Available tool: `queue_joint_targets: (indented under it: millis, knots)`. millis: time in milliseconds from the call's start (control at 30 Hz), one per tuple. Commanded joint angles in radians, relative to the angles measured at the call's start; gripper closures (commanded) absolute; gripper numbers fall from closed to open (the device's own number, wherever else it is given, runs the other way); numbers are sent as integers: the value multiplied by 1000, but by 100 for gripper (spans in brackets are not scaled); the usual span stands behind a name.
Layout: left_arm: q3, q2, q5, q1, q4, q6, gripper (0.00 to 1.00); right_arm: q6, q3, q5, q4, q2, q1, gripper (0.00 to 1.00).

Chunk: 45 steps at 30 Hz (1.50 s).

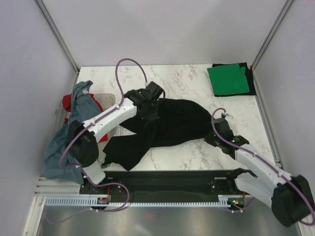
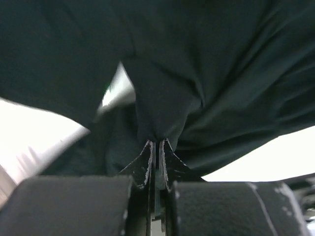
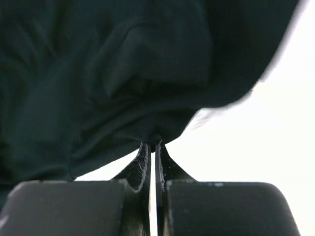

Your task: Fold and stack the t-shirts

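Top view: the black t-shirt (image 1: 167, 125) lies rumpled at the centre of the surface (image 1: 187, 78), strung between both arms. The left gripper (image 1: 147, 109) is at the shirt's 10 o'clock edge and the right gripper (image 1: 216, 130) at its 3 o'clock end. Holding opposite ends is probably meant to draw the cloth flat for folding. A green t-shirt (image 1: 227, 79) sits folded at 1 o'clock, seemingly starting the stack. A grey-blue t-shirt (image 1: 64, 142) and a red t-shirt (image 1: 69, 102) hang unfolded over the bin (image 1: 106, 98) at 9 o'clock.

Left wrist: jaws pinched tight on a tuck of black fabric, with folds fanning out from the grip.

Right wrist: jaws likewise clamped on a bunched black edge, bright surface behind.
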Motion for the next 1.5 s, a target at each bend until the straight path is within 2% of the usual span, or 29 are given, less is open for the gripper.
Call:
queue_joint_targets:
  millis: [0,67,167,300,367,500,600,633,667,700,733,800,900,933,967,1033,1067,1167,1200,1267,1400,1433,1467]
  knots:
    - [206,-34,-19,80,-88,96,98,-59,50,13,-157,-173,-114,100]
    - [283,-13,34,135,-103,135,98,-56,74,18,-248,-237,-157,100]
    - [352,79,99,189,-129,182,98,-18,112,31,-337,-330,-159,100]
    - [463,219,61,218,-163,216,98,59,187,93,-437,-459,-161,100]
    - [501,315,70,235,-165,238,98,68,224,123,-492,-485,-161,100]
    - [682,470,71,277,-203,259,98,78,342,225,-578,-521,-161,100]
    - [847,608,58,295,-241,276,85,74,385,251,-609,-536,-161,100]
    - [901,642,71,295,-276,270,62,73,387,242,-606,-531,-161,100]
    - [1000,668,84,281,-319,264,52,64,387,225,-603,-522,-162,100]
    - [1010,668,62,263,-355,259,46,58,379,210,-597,-496,-161,100]
    - [988,638,21,236,-356,256,36,56,368,178,-587,-485,-161,100]
    - [841,504,-140,130,-332,253,26,56,313,145,-557,-478,-161,100]
    - [628,365,-212,15,-307,184,25,62,252,87,-488,-475,-161,100]
    - [565,267,-208,-10,-295,132,29,62,241,75,-465,-469,-162,100]
    - [428,225,-182,-56,-256,108,30,61,235,56,-457,-453,-161,100]
    - [284,102,-112,-88,-185,42,37,55,222,42,-443,-441,-161,100]
    - [136,60,-2,-94,-89,14,40,53,219,36,-439,-435,-161,100]
    - [-120,-58,131,-96,76,-57,39,48,203,22,-422,-441,-161,100]
    - [-164,-72,151,-98,157,-66,37,51,195,12,-419,-441,-162,100]
    - [-235,-80,232,-98,219,-74,32,50,184,2,-412,-441,-161,100]
    - [-284,-59,297,-102,326,-92,27,51,160,-13,-403,-445,-162,100]
    - [-284,-51,302,-102,347,-101,21,50,157,-16,-402,-447,-161,100]
    - [-280,-43,317,-105,363,-104,20,48,152,-17,-400,-445,-161,100]
